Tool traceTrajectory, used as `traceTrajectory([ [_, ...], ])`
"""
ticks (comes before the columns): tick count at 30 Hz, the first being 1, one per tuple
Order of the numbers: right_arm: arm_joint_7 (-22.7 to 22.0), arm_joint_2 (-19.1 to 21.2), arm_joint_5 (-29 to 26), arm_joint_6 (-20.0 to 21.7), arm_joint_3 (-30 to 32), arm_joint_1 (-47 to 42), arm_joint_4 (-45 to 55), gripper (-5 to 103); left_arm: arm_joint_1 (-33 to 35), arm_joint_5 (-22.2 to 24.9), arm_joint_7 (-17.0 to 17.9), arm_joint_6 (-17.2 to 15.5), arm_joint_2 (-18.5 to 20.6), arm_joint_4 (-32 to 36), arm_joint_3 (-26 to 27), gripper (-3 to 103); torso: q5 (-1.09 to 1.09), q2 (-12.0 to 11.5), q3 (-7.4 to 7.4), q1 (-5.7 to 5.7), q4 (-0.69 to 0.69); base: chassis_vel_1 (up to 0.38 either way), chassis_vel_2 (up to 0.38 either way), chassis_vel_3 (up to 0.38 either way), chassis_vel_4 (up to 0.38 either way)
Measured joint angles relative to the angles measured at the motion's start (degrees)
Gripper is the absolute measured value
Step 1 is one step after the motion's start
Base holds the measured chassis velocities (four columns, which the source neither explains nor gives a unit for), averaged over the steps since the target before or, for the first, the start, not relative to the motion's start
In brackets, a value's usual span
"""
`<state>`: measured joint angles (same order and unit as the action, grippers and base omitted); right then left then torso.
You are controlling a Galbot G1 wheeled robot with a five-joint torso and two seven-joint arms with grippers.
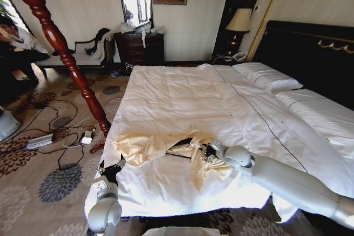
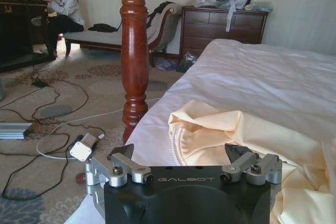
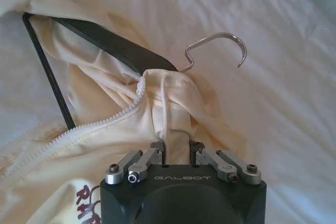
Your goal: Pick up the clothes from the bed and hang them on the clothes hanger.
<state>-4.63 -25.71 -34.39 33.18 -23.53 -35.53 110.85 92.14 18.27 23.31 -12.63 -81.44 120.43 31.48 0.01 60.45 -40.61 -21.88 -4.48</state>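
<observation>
The clothes (image 1: 166, 146) are lying crumpled low in the frame's centre on the bed (image 1: 182, 98), partly draped over the clothes hanger (image 3: 105, 43), so threading looks underway but unfinished. The right tool (image 3: 177, 151) is clenching a fabric fold near the collar; the left tool (image 1: 112, 168), released, is hovering beside the sleeve at lower left.

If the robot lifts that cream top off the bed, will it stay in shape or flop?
Probably flop: the cream top lies crumpled in soft folds on the bed. It looks thin, likely light. Bunched around the hanger, it may drag that along with the right gripper.
</observation>
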Motion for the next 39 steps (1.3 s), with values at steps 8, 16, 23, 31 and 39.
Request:
traceTrajectory([
  [8, 5.88, 11.96, 6.79, -13.67, 14.65, -13.19, 8.58, 22, -1.63, 1.25, 0.06, -0.38, 1.3, -0.74, -1.79, 97, -0.03, 0.0, 0.01, 0.02, -0.01, 0.0, 0.0, 0.0, 0.0],
  [16, 6.96, 14.83, 4.69, -23.14, 21.45, -13.33, 9.11, 22, -2.22, 3.5, 0.24, -1.24, 4.37, 0.1, -2.43, 97, -0.02, 0.0, 0.01, 0.01, 0.02, 0.0, 0.0, 0.0, 0.0],
  [23, 8.36, 15.37, 1.46, -31.43, 24.44, -15.45, 8.45, 22, -2.65, 6.37, 0.47, -1.82, 7.86, 1.23, -1.87, 97, -0.01, 0.01, 0.0, 0.01, 0.0, 0.0, 0.0, 0.0, 0.0],
  [31, 8.97, 15.45, -0.45, -40.32, 28.85, -20.09, 8.41, 22, -4.08, 7.77, 0.8, -2.28, 9.57, 0.76, -2.74, 97, -0.02, 0.0, 0.0, 0.0, 0.01, 0.0, 0.0, 0.0, 0.0],
  [39, 8.05, 15.63, 2.66, -44.13, 31.9, -17.69, 8.78, 22, -10.03, 27.29, -2.61, -2.4, 14.85, 4.33, -2.49, 96, -0.01, 0.0, 0.0, 0.0, 0.02, 0.0, 0.0, 0.0, 0.0],
])
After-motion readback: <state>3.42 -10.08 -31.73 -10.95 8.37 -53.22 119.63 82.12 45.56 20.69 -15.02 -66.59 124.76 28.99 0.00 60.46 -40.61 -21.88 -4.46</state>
